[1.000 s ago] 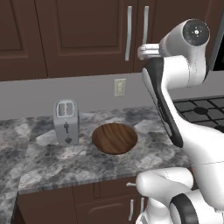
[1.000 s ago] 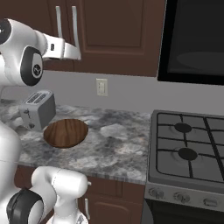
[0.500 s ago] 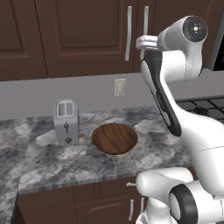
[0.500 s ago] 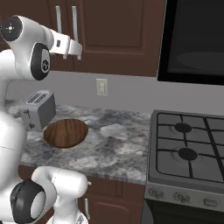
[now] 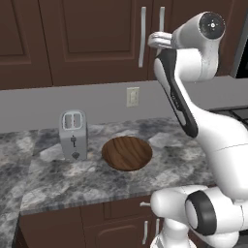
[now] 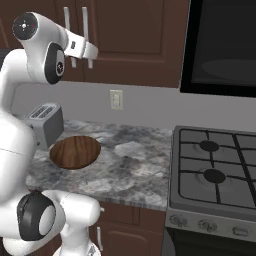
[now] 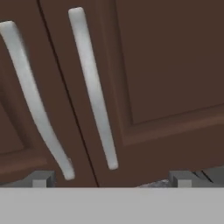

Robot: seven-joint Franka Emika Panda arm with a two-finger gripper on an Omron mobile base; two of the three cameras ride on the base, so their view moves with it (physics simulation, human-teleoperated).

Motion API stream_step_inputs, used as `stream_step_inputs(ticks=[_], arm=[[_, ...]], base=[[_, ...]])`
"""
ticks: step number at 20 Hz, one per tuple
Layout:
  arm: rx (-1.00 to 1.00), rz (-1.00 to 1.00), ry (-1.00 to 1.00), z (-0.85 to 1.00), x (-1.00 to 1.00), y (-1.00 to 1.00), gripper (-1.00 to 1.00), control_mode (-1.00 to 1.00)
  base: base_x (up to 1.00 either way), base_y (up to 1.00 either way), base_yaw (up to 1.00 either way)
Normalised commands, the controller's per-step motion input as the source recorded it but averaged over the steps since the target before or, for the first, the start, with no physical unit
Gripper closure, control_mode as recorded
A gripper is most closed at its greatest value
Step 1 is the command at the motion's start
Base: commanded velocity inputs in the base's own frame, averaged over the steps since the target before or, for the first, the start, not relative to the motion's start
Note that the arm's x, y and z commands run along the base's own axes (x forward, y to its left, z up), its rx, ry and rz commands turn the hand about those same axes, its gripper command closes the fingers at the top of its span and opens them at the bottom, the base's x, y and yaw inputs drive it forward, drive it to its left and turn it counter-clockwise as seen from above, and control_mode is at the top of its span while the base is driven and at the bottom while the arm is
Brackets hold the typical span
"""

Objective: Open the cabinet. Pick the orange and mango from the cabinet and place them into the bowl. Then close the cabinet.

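Observation:
The dark brown cabinet [image 5: 97, 43] hangs above the counter with both doors shut, so the orange and the mango are hidden. Its two long silver handles [image 5: 143, 36] stand side by side at the centre seam. My gripper [image 5: 155, 41] is raised right in front of the right door's handle [image 7: 94, 87], open and holding nothing; the gripper [image 7: 111, 180] shows its tips spread wide below both bars. From the right base view the gripper [image 6: 87, 52] overlaps the lower part of the handles [image 6: 85, 22]. The wood-grain bowl [image 5: 127, 153] rests empty on the counter.
A silver toaster [image 5: 73, 135] stands left of the bowl on the marble counter [image 5: 72, 184]. A wall outlet [image 5: 131, 96] is behind the bowl. A gas stove [image 6: 215, 170] and a dark microwave [image 6: 225, 45] lie to the right.
The hand has risen and moved left, closer to the cabinet's handles. The jaws stay wide apart. Nothing on the counter has moved.

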Motion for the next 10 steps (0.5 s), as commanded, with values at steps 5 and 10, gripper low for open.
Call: stream_step_inputs(ticks=[5,10], arm=[[0.07,0.02,0.00,0.00,0.35,0.00,-1.00,-1.00],[0.07,0.03,0.00,0.00,0.39,0.00,-1.00,-1.00]], base=[[0.00,0.00,0.00],[0.00,0.00,0.00]])
